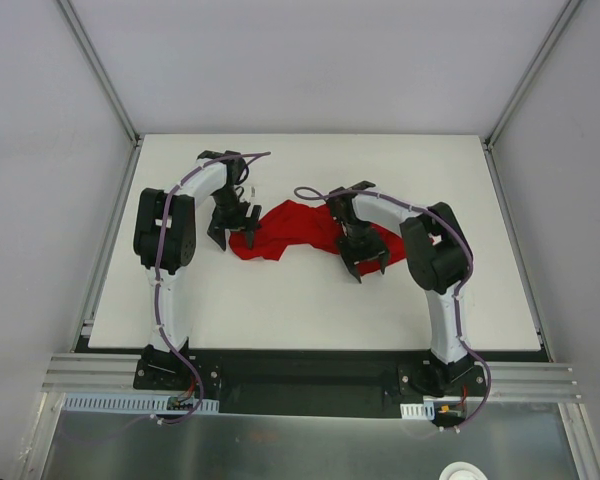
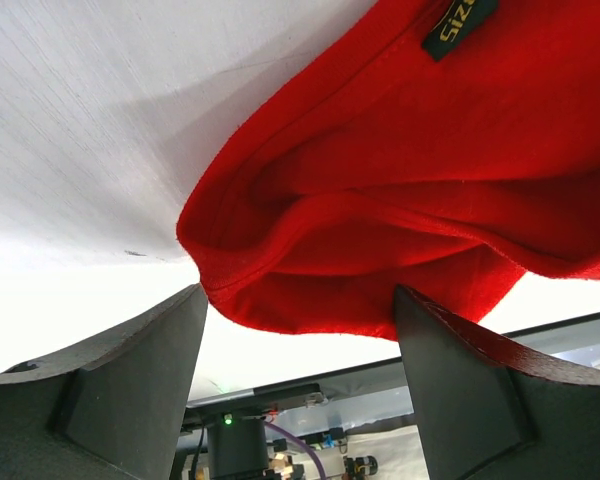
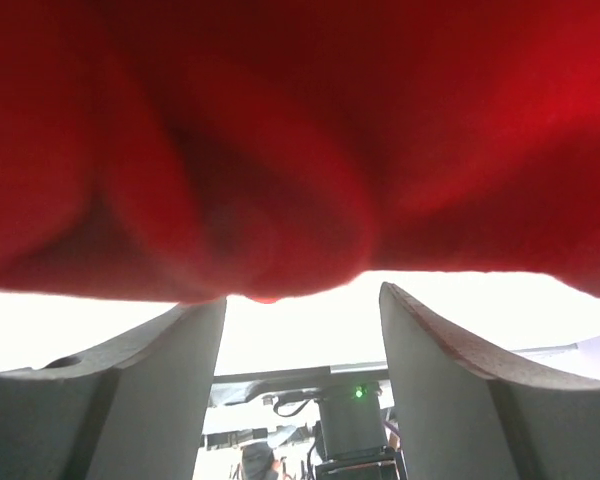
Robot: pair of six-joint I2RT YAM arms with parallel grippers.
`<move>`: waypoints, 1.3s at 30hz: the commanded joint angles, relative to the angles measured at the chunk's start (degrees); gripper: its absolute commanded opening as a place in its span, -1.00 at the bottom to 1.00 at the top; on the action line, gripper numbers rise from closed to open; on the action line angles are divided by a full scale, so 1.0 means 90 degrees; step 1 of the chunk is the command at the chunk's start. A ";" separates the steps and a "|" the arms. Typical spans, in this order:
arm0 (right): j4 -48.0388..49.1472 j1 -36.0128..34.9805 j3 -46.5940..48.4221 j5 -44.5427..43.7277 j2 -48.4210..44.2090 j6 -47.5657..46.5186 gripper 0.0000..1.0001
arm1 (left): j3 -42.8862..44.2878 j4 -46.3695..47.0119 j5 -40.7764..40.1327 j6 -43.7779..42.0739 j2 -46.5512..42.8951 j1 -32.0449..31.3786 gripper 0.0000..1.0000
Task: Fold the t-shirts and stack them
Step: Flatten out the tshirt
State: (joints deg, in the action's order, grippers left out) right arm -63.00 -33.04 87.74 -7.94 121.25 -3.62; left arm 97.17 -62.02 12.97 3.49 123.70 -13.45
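Left gripper 9 o'clock of t-shirt, right gripper 4 o'clock, both spread, gripping nothing. Risk: bunched cloth, pinch snags 2 layers.

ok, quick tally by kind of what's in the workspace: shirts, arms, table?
red t-shirt: 1
arms: 2, one with the left end effector, one with the right end effector
white table: 1
Total: 4
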 commanded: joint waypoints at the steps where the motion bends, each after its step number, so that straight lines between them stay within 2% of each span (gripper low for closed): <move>1: 0.0271 -0.0118 0.0299 -0.0016 -0.0182 0.0109 0.32 | 0.0151 -0.0238 0.0014 0.0033 0.0025 0.0020 0.50; 8: 0.0370 -0.0206 0.0446 -0.0026 0.0072 -0.0008 0.32 | 0.0151 -0.0238 0.0004 0.0033 0.0015 0.0030 0.50; 12: -0.0001 -0.0245 0.0797 -0.0123 0.0492 -0.0037 0.29 | 0.0161 -0.0277 0.0063 0.0033 0.0045 0.0020 0.42; 18: -0.0128 -0.0245 0.0661 -0.0211 0.0434 -0.0008 0.04 | 0.0229 -0.0335 0.0101 0.0033 0.0064 0.0020 0.19; 20: -0.0236 -0.0255 0.0632 -0.0328 0.0463 -0.0008 -0.29 | 0.0288 -0.0394 0.0111 0.0033 0.0093 0.0030 0.10; 21: -0.0246 -0.0255 0.0602 -0.0357 0.0463 0.0001 -0.36 | 0.0307 -0.0404 0.0111 0.0042 0.0094 0.0040 0.04; 24: -0.0294 -0.0245 0.0534 -0.0455 0.0424 0.0031 -0.73 | 0.0385 -0.0443 0.0082 0.0062 0.0113 0.0049 -0.39; 25: -0.0324 -0.0245 0.0534 -0.0513 0.0424 0.0040 -0.95 | 0.0424 -0.0453 0.0053 0.0081 0.0123 0.0059 -0.60; 26: -0.0334 -0.0245 0.0543 -0.0543 0.0424 0.0050 -0.99 | 0.0444 -0.0491 0.0033 0.0091 0.0132 0.0059 -1.00; 31: -0.0382 -0.0245 0.0651 -0.0640 0.0346 0.0041 -0.99 | 0.0658 -0.0511 -0.0376 0.0208 0.0055 0.0127 -1.00; 36: -0.0577 -0.0226 0.1137 -0.0903 0.0258 -0.0096 -0.99 | 0.1351 -0.0473 -0.0855 0.0325 -0.0014 0.0196 -1.00; 39: -0.0782 -0.0119 0.1402 -0.1079 0.0171 -0.0223 -0.99 | 0.1557 -0.0336 -0.1401 0.0394 -0.0189 0.0274 -1.00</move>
State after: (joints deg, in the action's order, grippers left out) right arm -65.76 -35.05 96.36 -14.13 124.84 -4.43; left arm 108.42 -64.64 6.66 5.52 124.60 -11.99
